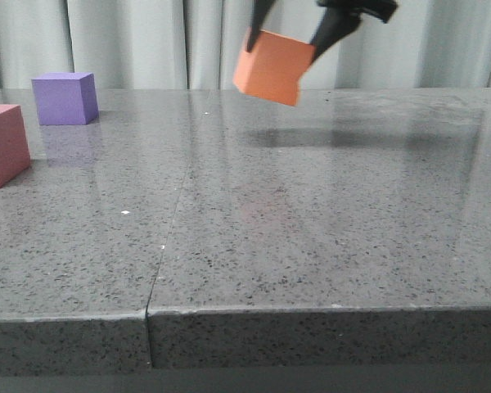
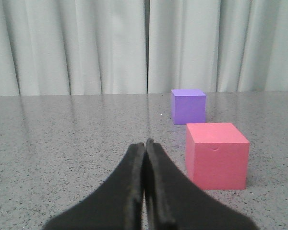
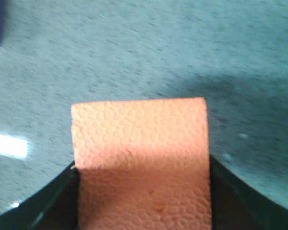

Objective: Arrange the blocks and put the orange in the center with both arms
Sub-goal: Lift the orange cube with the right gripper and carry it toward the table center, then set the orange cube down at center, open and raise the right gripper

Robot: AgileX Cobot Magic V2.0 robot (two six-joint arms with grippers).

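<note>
My right gripper is shut on the orange cube and holds it tilted, well above the grey table, at the top middle of the front view. In the right wrist view the orange cube fills the space between the dark fingers. The pink cube sits at the left edge of the front view, and the purple cube stands behind it. My left gripper is shut and empty, low over the table, with the pink cube beside it and the purple cube farther off.
The grey speckled table has a seam running front to back left of the middle. Pale curtains hang behind the table. The table's front edge is near the camera.
</note>
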